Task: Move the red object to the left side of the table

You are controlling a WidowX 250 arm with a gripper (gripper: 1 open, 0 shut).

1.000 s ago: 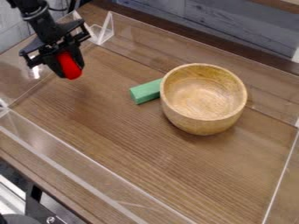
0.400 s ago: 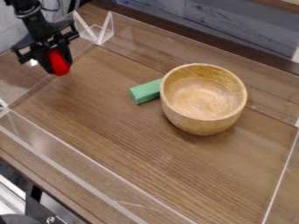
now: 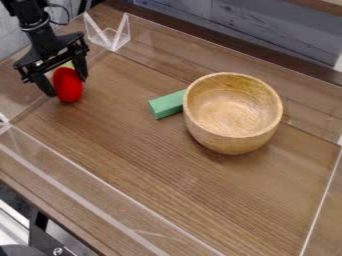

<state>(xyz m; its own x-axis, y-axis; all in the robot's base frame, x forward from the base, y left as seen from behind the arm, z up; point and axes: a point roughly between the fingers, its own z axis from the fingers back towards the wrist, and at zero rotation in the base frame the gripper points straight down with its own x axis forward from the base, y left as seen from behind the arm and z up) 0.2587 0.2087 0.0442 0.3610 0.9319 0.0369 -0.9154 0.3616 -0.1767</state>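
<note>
On the brown wooden table (image 3: 160, 170), closed in by clear walls, we see the red object (image 3: 67, 88) resting near the left edge. The black gripper (image 3: 55, 72) stands over it with jaws released. A wooden bowl (image 3: 234, 112) and green block (image 3: 167, 104) lie side by side.

A: Surface? 
B: The table (image 3: 160, 170), brown wood grain, low clear acrylic walls along its edges.

A: What sits on it? 
B: A wooden bowl (image 3: 234, 112), upright, right of centre. A flat green block (image 3: 167, 104) just beside the bowl's left flank; cannot tell if they touch. The red object (image 3: 67, 88) lies at the far left, well apart from both, near the left wall.

A: Rest of the top? 
B: Bare grain, some glare.
</note>
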